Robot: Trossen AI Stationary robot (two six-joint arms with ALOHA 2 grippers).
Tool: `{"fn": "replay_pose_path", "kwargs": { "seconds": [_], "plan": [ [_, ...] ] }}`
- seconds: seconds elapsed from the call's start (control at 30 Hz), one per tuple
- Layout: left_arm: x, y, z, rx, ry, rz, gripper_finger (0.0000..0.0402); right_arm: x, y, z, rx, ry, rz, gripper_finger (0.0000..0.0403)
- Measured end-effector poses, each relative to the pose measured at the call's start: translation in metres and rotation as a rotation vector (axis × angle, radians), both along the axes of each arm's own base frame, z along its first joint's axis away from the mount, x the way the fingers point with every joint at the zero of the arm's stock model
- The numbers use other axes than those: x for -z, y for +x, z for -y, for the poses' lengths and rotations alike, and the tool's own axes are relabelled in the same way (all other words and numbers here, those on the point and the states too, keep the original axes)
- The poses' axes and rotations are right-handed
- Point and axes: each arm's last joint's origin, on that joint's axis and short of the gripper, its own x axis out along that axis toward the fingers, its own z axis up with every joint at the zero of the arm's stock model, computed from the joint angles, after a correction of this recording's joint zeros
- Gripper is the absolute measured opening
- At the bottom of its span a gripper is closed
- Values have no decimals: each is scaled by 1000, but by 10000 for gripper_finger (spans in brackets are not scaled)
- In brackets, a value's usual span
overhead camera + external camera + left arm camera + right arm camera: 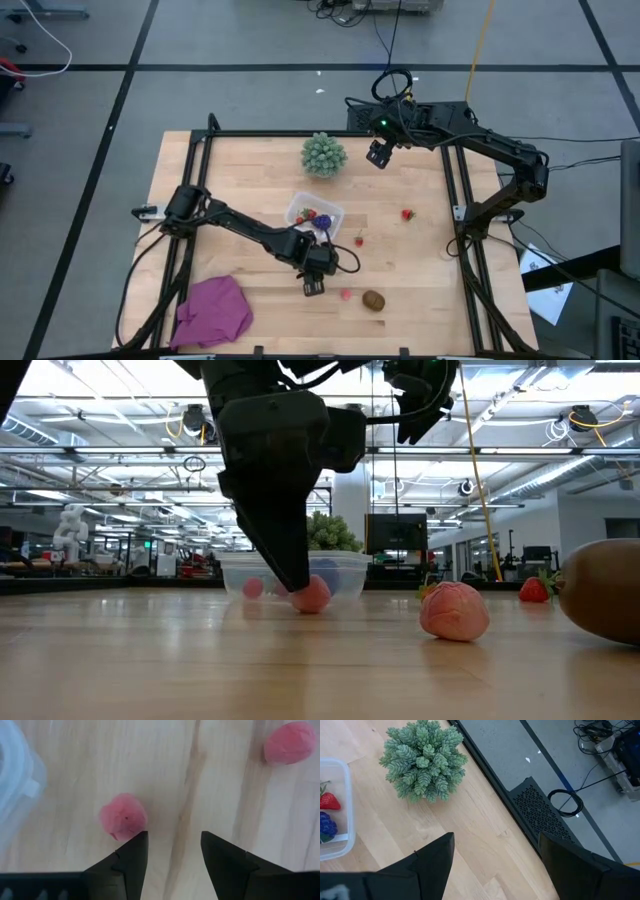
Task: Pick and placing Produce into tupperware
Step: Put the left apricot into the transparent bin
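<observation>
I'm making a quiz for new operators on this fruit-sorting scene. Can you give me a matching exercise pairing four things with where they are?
Things:
1. purple fruit
2. brown oval fruit
3. green spiky ball
4. magenta cloth

Places:
A. near the table's far edge
B. inside the clear container
C. near-left corner of the table
D. on bare wood beside a pink fruit, near edge

Pairs: 1-B, 2-D, 3-A, 4-C

The tupperware is cut off at the edge, and the left pincer perhaps hides part of it.
</observation>
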Motion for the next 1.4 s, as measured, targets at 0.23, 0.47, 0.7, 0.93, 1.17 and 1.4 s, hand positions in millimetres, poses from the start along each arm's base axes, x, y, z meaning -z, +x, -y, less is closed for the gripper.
{"fn": "replay_pose_path", "kwargs": {
  "seconds": [0.23,0.47,0.7,0.93,1.17,1.4],
  "plan": [
    [-20,-9,13,3,14,45,187,0,0,0,0,0,0,281],
    [-31,-11,13,3,68,96,187,0,0,-1,5,33,22,281],
    [-29,-8,3,-19,74,88,187,1,1,-2,-13,61,31,281],
    [-29,-6,-3,-28,51,81,196,1,1,-2,-23,67,32,281],
    [-29,-6,-3,-32,49,81,237,1,1,-2,-25,66,32,281],
    [-29,-5,-3,-40,45,82,249,1,1,-2,-25,66,32,281]
  ]
}}
